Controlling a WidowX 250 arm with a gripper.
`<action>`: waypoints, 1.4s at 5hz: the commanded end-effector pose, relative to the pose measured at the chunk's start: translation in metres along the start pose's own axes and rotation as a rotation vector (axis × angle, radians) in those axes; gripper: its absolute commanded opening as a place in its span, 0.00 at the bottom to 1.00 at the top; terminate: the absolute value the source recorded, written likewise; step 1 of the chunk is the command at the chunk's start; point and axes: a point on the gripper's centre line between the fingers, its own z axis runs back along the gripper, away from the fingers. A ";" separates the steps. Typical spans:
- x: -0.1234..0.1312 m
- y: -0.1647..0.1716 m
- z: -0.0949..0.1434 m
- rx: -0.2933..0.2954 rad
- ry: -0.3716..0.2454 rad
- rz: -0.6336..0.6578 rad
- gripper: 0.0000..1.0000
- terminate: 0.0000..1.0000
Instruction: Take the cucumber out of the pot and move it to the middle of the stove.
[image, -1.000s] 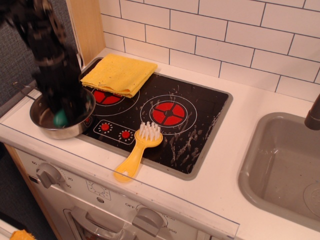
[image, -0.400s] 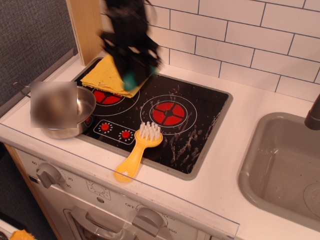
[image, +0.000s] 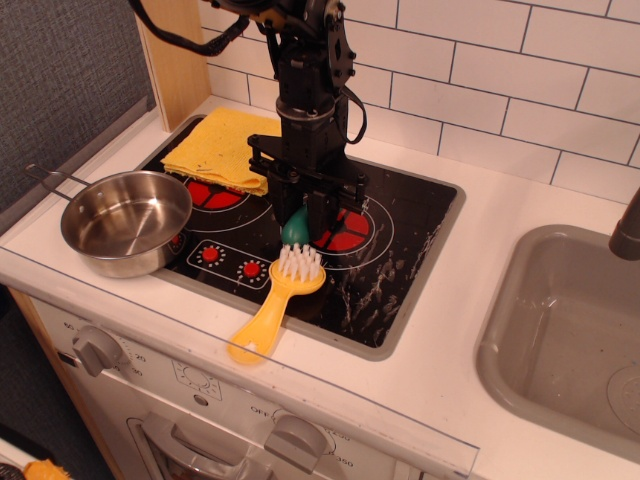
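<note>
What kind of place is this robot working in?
Most likely a toy play kitchen: a black stove with painted ring burners, a grey sink, white tile wall and oven dials along the front.

White tiled wall, grey sink

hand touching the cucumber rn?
Touching. The observation.image view shows the hand closed around the cucumber, whose green end pokes out between the fingers above the stove.
</note>
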 end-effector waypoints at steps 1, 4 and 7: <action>-0.003 0.011 0.005 0.033 -0.049 -0.043 1.00 0.00; -0.003 0.016 0.072 -0.052 -0.113 -0.069 1.00 0.00; -0.003 0.016 0.072 -0.052 -0.113 -0.069 1.00 0.00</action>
